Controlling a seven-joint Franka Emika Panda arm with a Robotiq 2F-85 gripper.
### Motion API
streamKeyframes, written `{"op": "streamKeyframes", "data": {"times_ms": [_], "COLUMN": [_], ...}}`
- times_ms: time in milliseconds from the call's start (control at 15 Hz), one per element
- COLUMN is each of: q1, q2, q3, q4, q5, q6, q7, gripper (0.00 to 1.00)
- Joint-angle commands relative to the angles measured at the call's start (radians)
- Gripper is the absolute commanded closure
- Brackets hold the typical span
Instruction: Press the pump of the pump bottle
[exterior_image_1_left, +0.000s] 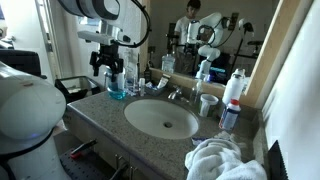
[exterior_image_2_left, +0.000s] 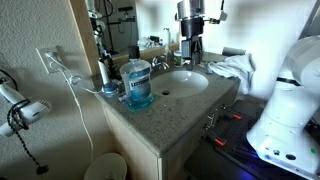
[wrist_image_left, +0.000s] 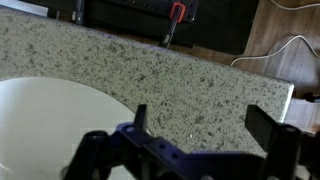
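Gripper (wrist_image_left: 200, 125): closest to the wrist camera. Its two dark fingers (wrist_image_left: 140, 122) stand wide apart with nothing between them.
Gripper position: hangs in the air (exterior_image_1_left: 108, 68) over the speckled countertop (wrist_image_left: 190, 70), between the sink and the counter's end edge, touching nothing.
Sink (exterior_image_1_left: 160, 118): white oval basin set in the middle of the counter. Its rim fills the lower left of the wrist view.
Mouthwash bottle (exterior_image_2_left: 138, 85): wide, clear, holding bright blue liquid. It stands upright near the corner at the gripper's end of the counter, seen in both exterior views.
Pump bottle (exterior_image_1_left: 203, 72): small, slim and pale blue, upright at the back edge against the mirror. It is beyond the faucet (exterior_image_1_left: 175, 93), across the sink and well apart from the gripper.
Pump (exterior_image_1_left: 203, 60): whitish head on top of that bottle, with nothing touching it. It is too small to tell the spout's direction.
White bottle (exterior_image_1_left: 236, 88): taller, at the back edge nearer the far end.
White cup (exterior_image_1_left: 207, 103): between the sink and the white bottle.
Towel (exterior_image_1_left: 220, 160): white and crumpled, at the front corner of the far end.
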Motion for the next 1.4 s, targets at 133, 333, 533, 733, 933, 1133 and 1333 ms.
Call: {"op": "streamKeyframes", "data": {"times_ms": [133, 333, 533, 733, 933, 1133, 1333], "q1": [-0.069, -0.107, -0.145, -0.177, -0.210, -0.241, -0.275], "q2": [0.187, 0.312, 0.439, 0.557, 0.661, 0.747, 0.812], "q3": [-0.030, -0.071, -0.107, -0.129, -0.144, -0.162, -0.180], "q4": [0.178, 0.319, 0.474, 0.622, 0.763, 0.889, 0.984], "q5": [-0.073, -0.096, -0.096, -0.091, -0.103, -0.102, -0.092], "q6": [0.022, 0.024, 0.012, 0.014, 0.018, 0.007, 0.011], "q7": [-0.037, -0.067, -0.094, -0.096, -0.065, -0.049, -0.036], "gripper": [0.00, 0.00, 0.00, 0.00, 0.00, 0.00, 0.00]}}
